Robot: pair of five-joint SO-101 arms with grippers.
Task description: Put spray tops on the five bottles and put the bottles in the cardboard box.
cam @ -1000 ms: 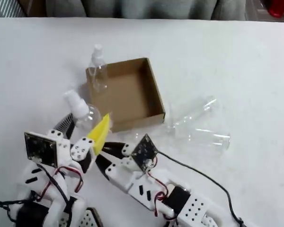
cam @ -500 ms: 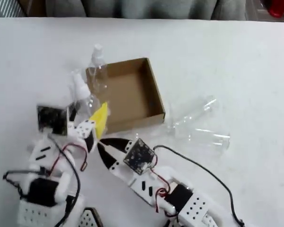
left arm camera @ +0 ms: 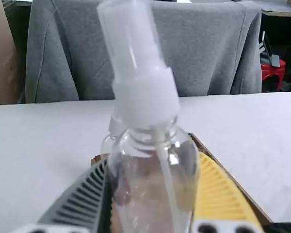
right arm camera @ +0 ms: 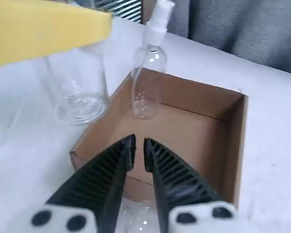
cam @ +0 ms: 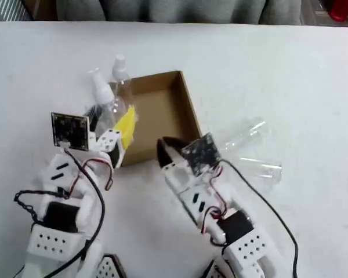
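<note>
My left gripper (cam: 111, 117) is shut on a clear bottle (cam: 102, 107) with a white spray top (left arm camera: 139, 82), holding it upright just over the near left edge of the cardboard box (cam: 162, 113). A grey finger and a yellow finger (left arm camera: 218, 194) press its sides. A second capped bottle (cam: 120, 78) stands upright in the box's far left corner (right arm camera: 146, 77). My right gripper (cam: 162, 145) hangs at the box's near wall, its black fingers (right arm camera: 160, 160) slightly open with nothing between them. Two uncapped clear bottles (cam: 248, 132) (cam: 260, 169) lie on the table right of the box.
The white table (cam: 278, 69) stretches wide behind and to the right of the box. A grey cloth-covered edge (left arm camera: 136, 53) stands beyond the table's far side. The right arm's cable (cam: 267, 205) trails across the table near the lying bottles.
The left arm has carried the capped bottle away from me to the box's near left edge. The right gripper has swung right, from beside the left gripper to the box's near wall.
</note>
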